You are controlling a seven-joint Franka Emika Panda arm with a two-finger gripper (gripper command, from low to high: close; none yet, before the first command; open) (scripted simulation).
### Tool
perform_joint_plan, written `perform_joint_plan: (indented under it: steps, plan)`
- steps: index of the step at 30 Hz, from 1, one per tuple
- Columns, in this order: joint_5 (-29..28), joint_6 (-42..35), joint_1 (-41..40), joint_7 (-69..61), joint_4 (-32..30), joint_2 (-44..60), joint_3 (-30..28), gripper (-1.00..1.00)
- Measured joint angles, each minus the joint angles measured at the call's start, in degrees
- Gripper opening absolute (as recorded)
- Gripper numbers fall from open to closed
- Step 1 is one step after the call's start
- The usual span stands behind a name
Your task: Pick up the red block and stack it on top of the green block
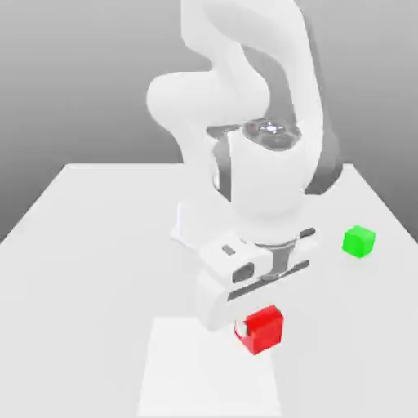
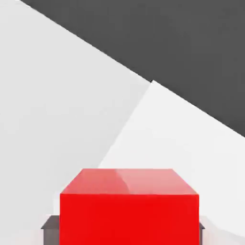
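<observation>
No readable writing or brand marks anywhere. Table [image 1: 73,269] is a flat, matte, off-white slab, with a paler rectangular patch [image 1: 204,375] at its near edge. The arm [image 1: 245,106] is glossy white, rounded casings with dark grey joint bands and a shiny metal cap on the wrist. The gripper [image 1: 249,331] hangs low over the pale patch with the red block [image 1: 264,329] at its tip, block poking out on the exterior view's right; can't tell if the fingers are clamped on it or just straddling it. In the hand view the red block [image 2: 128,210] is a plain, sharp-edged cube with a slight sheen on top and dark grey bits at both lower sides. The green block [image 1: 358,242], same plain matte cube shape, sits on the table well apart, farther back and to the exterior view's right.
</observation>
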Motion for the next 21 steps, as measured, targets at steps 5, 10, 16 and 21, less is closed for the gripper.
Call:
perform_joint_plan:
  steps: [5, 10, 16, 21]
  plan:
    - [4.2, -1.4, 12.8, -9.9, -3.0, -4.6, 5.5, -1.00]
    - [6.6, -2.5, 23.0, -18.7, -6.0, -9.1, 11.1, -1.00]
    - [8.1, -3.7, 36.0, -28.2, -9.7, -14.0, 19.2, -1.00]
    - [3.5, 1.2, 36.9, -27.2, -10.4, -9.6, 22.4, -1.00]
